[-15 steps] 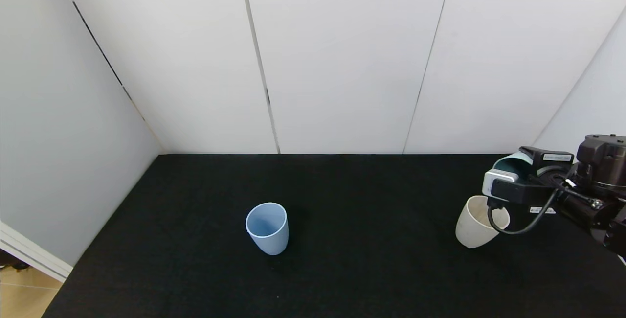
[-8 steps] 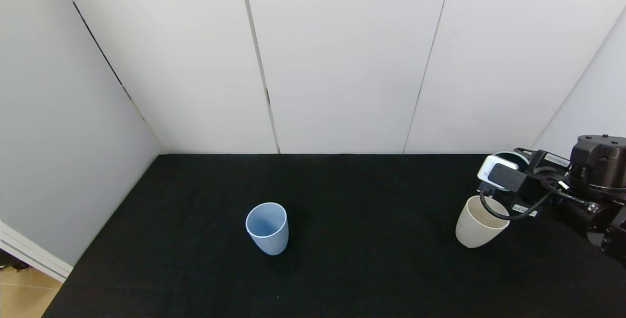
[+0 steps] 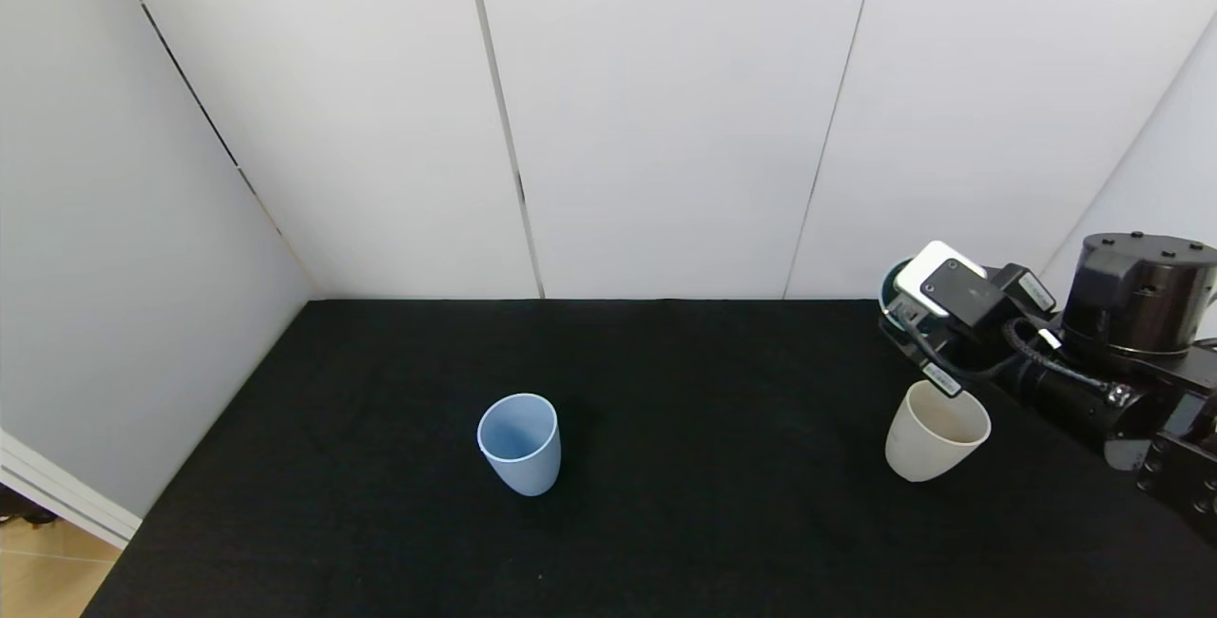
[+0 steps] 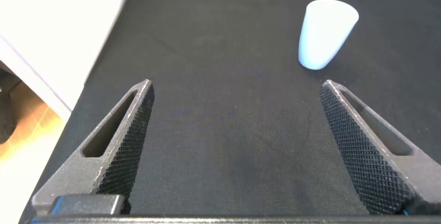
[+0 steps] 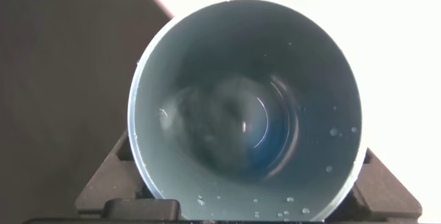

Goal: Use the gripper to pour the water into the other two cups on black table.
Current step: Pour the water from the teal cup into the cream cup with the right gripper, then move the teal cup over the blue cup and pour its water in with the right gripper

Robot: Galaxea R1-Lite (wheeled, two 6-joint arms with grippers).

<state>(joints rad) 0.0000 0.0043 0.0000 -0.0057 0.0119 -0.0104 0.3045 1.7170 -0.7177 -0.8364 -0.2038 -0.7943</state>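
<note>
Head view: right gripper point(image 3: 903, 314) clamps teal cup point(image 5: 244, 107), water point(image 5: 220, 124) inside, above beige cup point(image 3: 936, 430) on black table point(image 3: 666, 504). Blue cup point(image 3: 519, 442) well apart. Left gripper point(image 4: 238, 148) spread, empty. Your next move: probably carry to blue cup.

Right gripper point(image 3: 903, 309) w/ teal cup point(image 5: 244, 107) has risen off cream cup point(image 3: 936, 430), apparently tipping back upright.
</note>
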